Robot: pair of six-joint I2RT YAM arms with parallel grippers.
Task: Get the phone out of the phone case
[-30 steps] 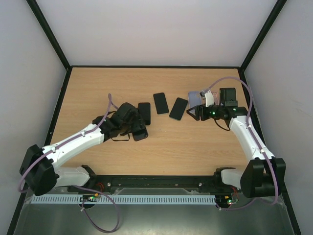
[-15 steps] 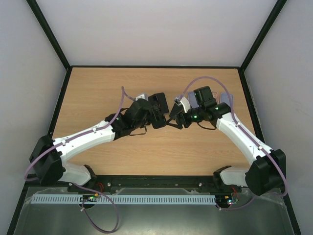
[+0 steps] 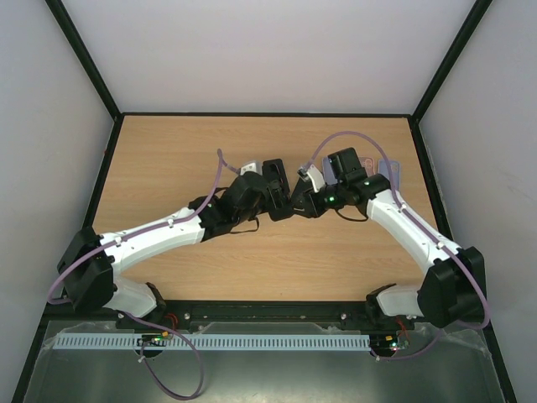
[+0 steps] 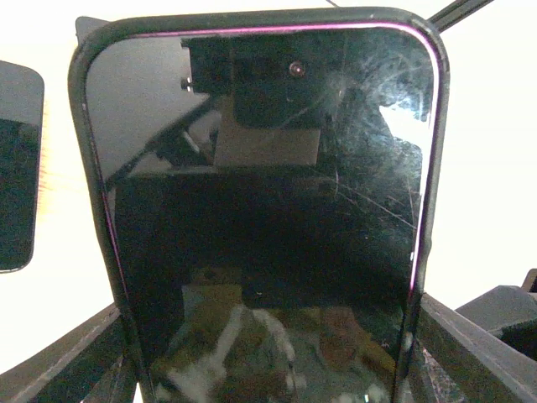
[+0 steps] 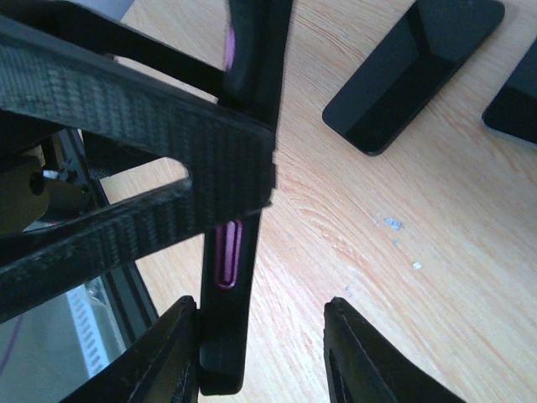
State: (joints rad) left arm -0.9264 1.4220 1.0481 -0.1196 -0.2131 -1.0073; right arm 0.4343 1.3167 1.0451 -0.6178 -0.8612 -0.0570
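Over the middle of the table (image 3: pixel 168 151), the left gripper (image 3: pixel 270 193) is clamped across the width of the phone case (image 4: pixel 82 168). It's holding it up with the phone (image 4: pixel 260 235) seated inside, I'd guess so the other arm can get at an edge. The right gripper (image 5: pixel 267 340) straddles that edge with jaws apart: one finger (image 5: pixel 178 361) touches the case, the other doesn't. Nothing's peeled yet imo.
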